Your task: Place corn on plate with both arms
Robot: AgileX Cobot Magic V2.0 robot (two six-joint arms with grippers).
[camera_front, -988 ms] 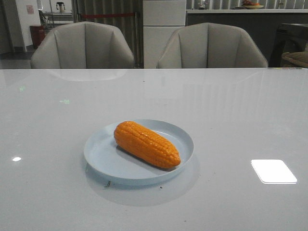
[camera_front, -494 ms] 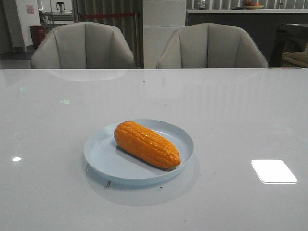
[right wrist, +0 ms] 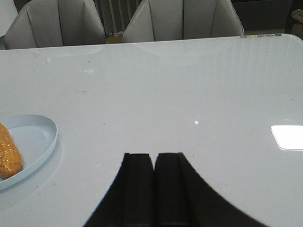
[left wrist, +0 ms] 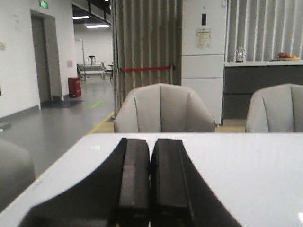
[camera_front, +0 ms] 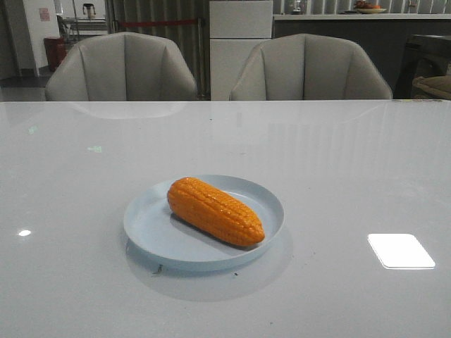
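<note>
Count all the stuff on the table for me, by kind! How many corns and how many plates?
corn: 1, orange, lying on the plate
plate: 1, pale blue
Total: 2 things on the table

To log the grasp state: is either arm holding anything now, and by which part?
Nothing is held. Both jaws are closed and empty; the orange bumpy toy corn cob lies on the round pale blue plate.
</note>
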